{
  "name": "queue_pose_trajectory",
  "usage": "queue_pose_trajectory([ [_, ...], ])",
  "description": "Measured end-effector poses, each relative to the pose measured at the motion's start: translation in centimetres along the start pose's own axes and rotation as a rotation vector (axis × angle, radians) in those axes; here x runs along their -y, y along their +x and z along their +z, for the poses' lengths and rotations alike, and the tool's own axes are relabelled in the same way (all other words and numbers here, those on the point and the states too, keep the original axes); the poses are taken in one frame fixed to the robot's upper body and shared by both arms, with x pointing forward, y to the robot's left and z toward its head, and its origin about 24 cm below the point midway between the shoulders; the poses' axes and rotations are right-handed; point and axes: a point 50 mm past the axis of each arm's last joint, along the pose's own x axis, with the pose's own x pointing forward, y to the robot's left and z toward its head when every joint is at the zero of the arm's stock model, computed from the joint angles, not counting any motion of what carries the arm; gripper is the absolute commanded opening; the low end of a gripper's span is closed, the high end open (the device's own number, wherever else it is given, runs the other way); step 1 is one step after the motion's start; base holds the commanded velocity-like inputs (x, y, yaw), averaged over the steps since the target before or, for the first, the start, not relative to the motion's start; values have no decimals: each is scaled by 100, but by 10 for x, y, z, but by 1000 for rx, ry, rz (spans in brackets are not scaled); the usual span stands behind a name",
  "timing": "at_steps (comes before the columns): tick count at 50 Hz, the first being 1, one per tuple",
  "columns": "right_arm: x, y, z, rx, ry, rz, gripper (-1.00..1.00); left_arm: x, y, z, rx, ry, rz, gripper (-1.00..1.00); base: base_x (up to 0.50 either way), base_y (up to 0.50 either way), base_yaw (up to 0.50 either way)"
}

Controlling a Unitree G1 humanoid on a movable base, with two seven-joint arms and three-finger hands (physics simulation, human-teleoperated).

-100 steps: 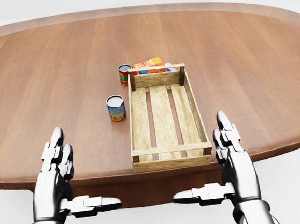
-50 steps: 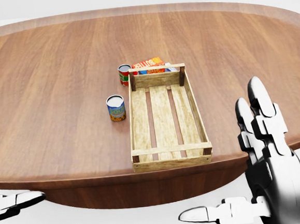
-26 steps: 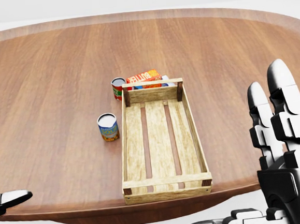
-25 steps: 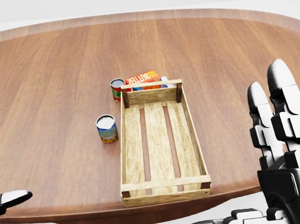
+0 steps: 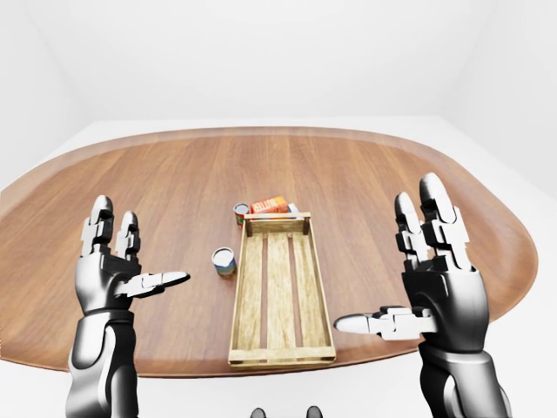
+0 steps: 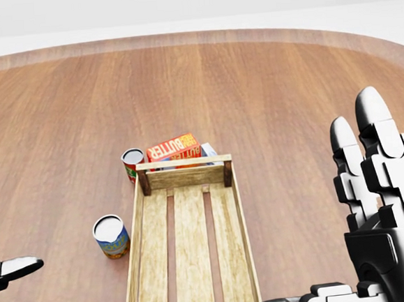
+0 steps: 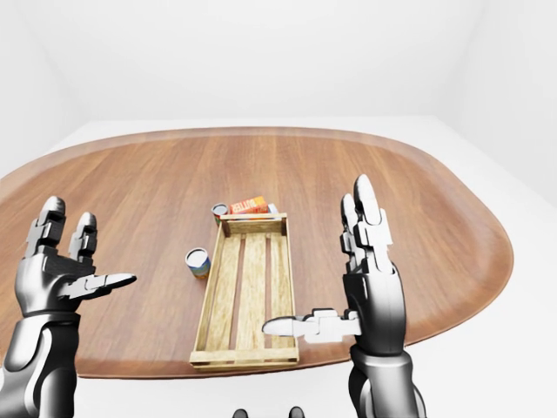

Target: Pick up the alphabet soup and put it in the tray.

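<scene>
**Hands raised over the table**

Spreading its fingers wide, the left hand [image 5: 113,274] hovers empty at the left-eye view's left; the right hand [image 5: 435,287] likewise stands splayed and empty at right. Between them lies the tray [image 5: 280,292], bare. The soup [image 6: 111,236] stands just left of the tray on the table [image 5: 174,183], near a second can [image 6: 132,161] and a butter box [image 6: 172,147].
</scene>
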Motion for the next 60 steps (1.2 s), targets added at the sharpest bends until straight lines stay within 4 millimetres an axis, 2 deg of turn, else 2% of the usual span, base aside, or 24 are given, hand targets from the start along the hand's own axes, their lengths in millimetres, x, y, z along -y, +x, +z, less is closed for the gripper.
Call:
queue_pose_trajectory([
  [22, -1, -1, -1, -8, 8, 8, 97, 0, 0, 0, 3, -6, -7, 100, 50, 0, 0],
  [35, -2, -1, -2, -14, 13, 10, 97, -2, -4, -15, -63, -11, -10, 100, 50, 2, 0],
  [41, -1, -2, -1, -12, 19, 8, 97, -1, -4, -16, -71, 2, -18, 100, 0, 0, 0],
  [45, -1, -2, -2, -16, 21, 7, 97, 0, -4, -16, -82, 49, -38, 100, 0, 0, 0],
  [60, -1, -2, 0, -10, 23, 8, 96, 9, 4, -29, -195, 452, -160, 100, 0, 0, 0],
])
